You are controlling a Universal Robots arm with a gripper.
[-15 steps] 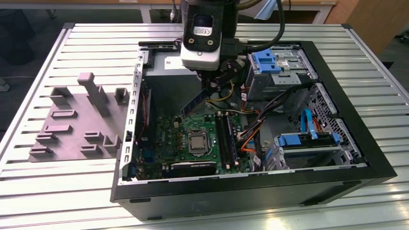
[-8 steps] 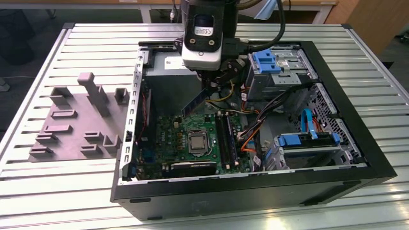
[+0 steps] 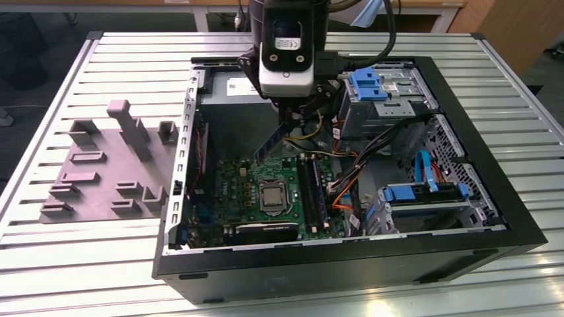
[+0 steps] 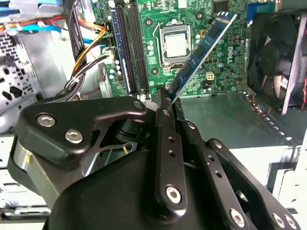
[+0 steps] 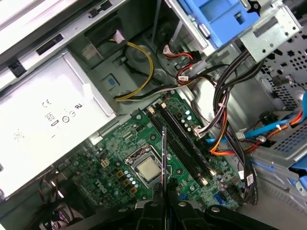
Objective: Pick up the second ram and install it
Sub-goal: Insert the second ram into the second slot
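My gripper (image 3: 287,120) hangs inside the open computer case (image 3: 493,218), shut on the second ram (image 3: 271,142), a thin blue-green stick. The ram tilts down from the fingers over the green motherboard (image 3: 238,178), near the processor socket (image 3: 272,197). In the second wrist view the ram (image 4: 202,47) slants away from the gripper (image 4: 166,94) above the socket (image 4: 175,44). It appears edge-on as a thin line (image 5: 164,155) in the first wrist view, rising from the gripper (image 5: 164,200). The long black slot rails (image 3: 313,188) (image 4: 130,48) (image 5: 184,139) lie beside the socket, apart from the ram.
A grey holder block (image 3: 105,172) sits on the slatted table at the exterior view's left. Bundled cables (image 3: 357,175) and blue drive bays (image 3: 370,86) crowd the case beside the slots. A black fan (image 4: 276,57) and the metal power supply (image 5: 43,110) border the board.
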